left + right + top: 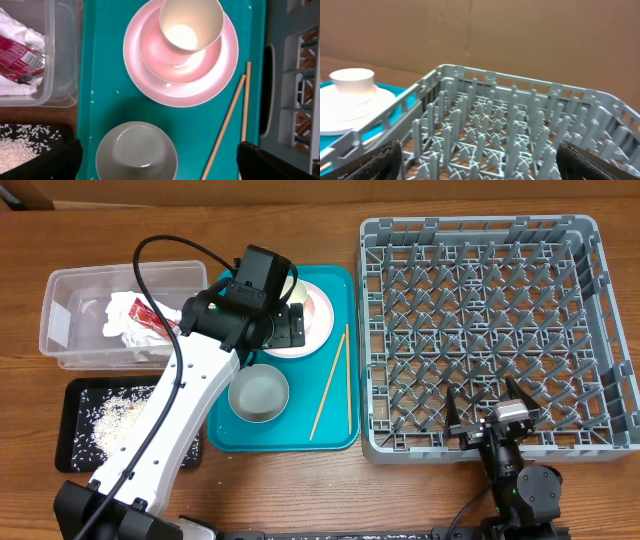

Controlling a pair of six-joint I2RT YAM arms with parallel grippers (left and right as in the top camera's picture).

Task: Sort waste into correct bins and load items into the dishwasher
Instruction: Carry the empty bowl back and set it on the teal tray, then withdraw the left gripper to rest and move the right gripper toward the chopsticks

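Note:
A cream cup (190, 25) stands in a small pink bowl (165, 62) on the pale pink plate (150, 87). The grey-green bowl (136, 152) and two chopsticks (227, 117) lie beside them on the teal tray. My left gripper (287, 325) is open and empty, hovering over the plate (318, 315) and the grey-green bowl (259, 394). The clear tub (60, 290) holds the napkin (122, 312) and red packet (152, 322). Rice (112, 420) lies in the black tray (72, 452). My right gripper (490, 415) is open and empty over the dish rack's (366, 330) front edge.
The teal tray (300, 435) sits between the bins and the rack, with the chopsticks (330, 380) on its right side. The left arm's white link crosses over the black tray and the teal tray's left edge. The rack (495, 125) holds only its upright pegs.

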